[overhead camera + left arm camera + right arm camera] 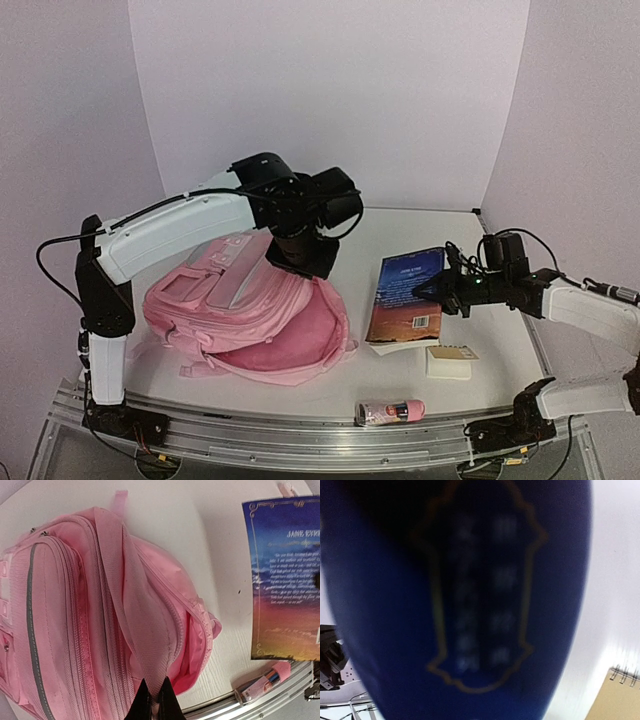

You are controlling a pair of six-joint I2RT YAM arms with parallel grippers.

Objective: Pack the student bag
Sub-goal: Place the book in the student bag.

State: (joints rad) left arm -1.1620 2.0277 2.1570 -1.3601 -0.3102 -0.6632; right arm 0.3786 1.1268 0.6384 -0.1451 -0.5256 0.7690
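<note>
The student bag (230,310), a big pink backpack, lies on the table at the left with its main compartment gaping toward the right. My left gripper (300,258) hovers over its top. In the left wrist view the gripper (155,702) is shut on the zipped fabric edge of the bag's open compartment, which rises taut from the bag (65,620). A blue book (405,300) is held up off the table right of the bag. My right gripper (432,288) is shut on its right edge. The book's cover (395,605) fills the right wrist view and hides the fingers.
A small spiral notepad (449,362) lies near the book's lower right corner and shows as a tan corner (617,700) in the right wrist view. A pink tube (390,411) rests by the metal rail at the table's front edge, also seen from the left wrist (260,682).
</note>
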